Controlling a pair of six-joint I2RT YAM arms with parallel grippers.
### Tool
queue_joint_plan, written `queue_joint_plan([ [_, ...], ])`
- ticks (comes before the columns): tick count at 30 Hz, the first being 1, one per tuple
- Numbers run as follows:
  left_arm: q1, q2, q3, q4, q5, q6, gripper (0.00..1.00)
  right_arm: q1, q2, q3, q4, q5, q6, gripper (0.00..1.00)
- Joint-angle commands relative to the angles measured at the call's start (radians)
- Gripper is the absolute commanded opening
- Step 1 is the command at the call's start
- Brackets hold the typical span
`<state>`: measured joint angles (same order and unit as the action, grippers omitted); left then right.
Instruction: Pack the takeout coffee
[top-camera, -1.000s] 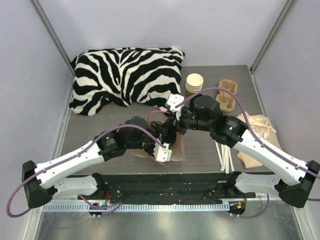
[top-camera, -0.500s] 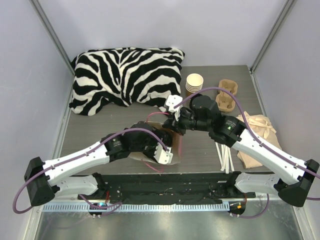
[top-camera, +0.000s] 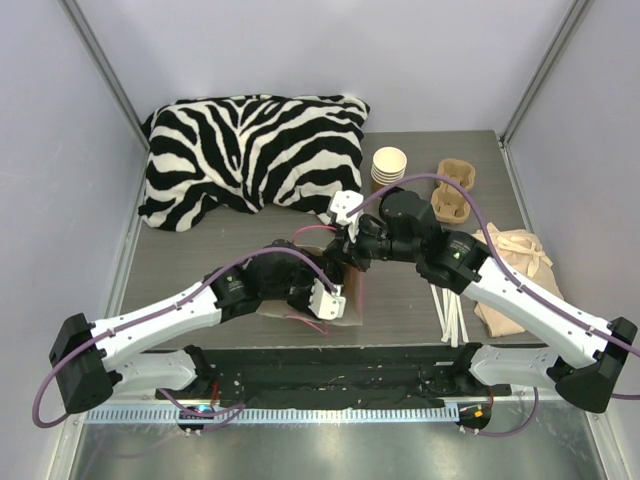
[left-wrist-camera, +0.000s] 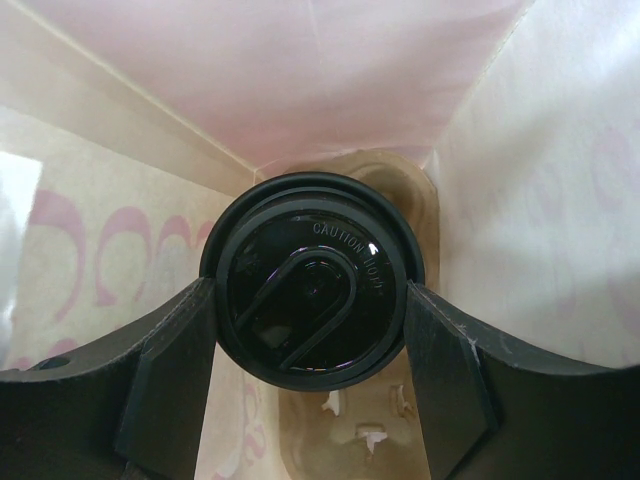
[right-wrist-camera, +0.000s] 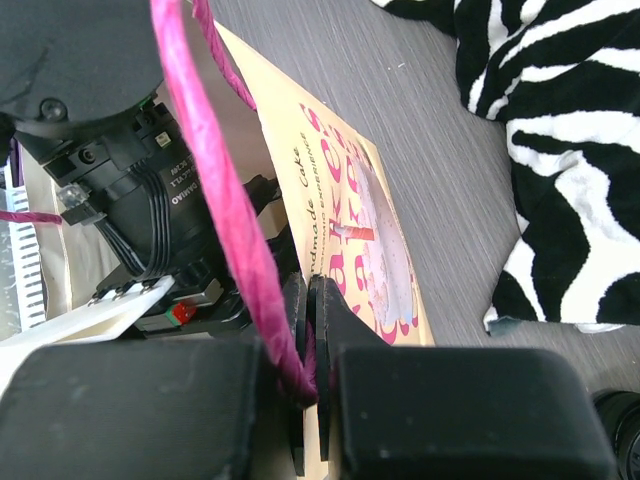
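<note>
Step in hand: lowering the takeout coffee (left-wrist-camera: 310, 300) into the paper bag (right-wrist-camera: 340, 190), near the middle of the table (top-camera: 190, 260).

Left hand (left-wrist-camera: 310, 335): down through the bag mouth, fingers (left-wrist-camera: 170, 370) set wide and pressed against both sides of the black lid. Judged a firm hold, from contact on each side in the left wrist view. Cup upright, lid level, well inside the bag walls.

Right hand (right-wrist-camera: 308, 340): pressed together on the pink handle (right-wrist-camera: 215, 170), pinching it and lifting that side of the bag so the mouth stands open.

Under the cup: a brown pulp insert (left-wrist-camera: 340, 440) on the bag floor. Cannot tell whether the cup base is seated on it or hanging just above.

Notes for doing the step well:
- Lower straight down, no tilt; liquid presumably inside.
- Aim the base at the insert, not at the bare fold beside it.
- Mind the bag wall (left-wrist-camera: 530, 200) just beside the right finger; avoid dragging paper inward.
- Squeeze lightly; too much pressure at the rim likely to pop the lid.
- Let go only once the floor takes the weight, then spread the fingers only slightly, given the tight walls.
- Withdraw vertically, clear of the handle loop.
- Hold the handle pinched until the left hand is out; otherwise risk of the bag collapsing or tipping.

Elsewhere: zebra cushion (top-camera: 250, 150) far left, stack of lidless cups (top-camera: 389, 165) far centre, both well apart from the bag.
</note>
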<state>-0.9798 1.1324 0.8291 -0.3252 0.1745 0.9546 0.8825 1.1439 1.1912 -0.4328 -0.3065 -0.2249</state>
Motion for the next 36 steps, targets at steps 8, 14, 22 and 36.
queue_joint_plan([
  [8,0.05,0.015,-0.012,0.057,0.111,-0.039,0.0,0.006,0.019,0.045,0.049,-0.02,0.016,0.01],
  [14,0.066,0.044,-0.01,0.044,0.134,-0.047,0.0,0.006,0.025,0.05,0.049,-0.017,0.012,0.01],
  [22,0.09,0.102,-0.004,0.064,0.134,-0.031,0.0,0.001,0.033,0.051,0.052,-0.013,0.016,0.01],
  [36,0.181,0.254,0.099,-0.044,0.207,-0.077,0.0,-0.194,0.146,0.142,-0.009,-0.207,0.075,0.01],
])
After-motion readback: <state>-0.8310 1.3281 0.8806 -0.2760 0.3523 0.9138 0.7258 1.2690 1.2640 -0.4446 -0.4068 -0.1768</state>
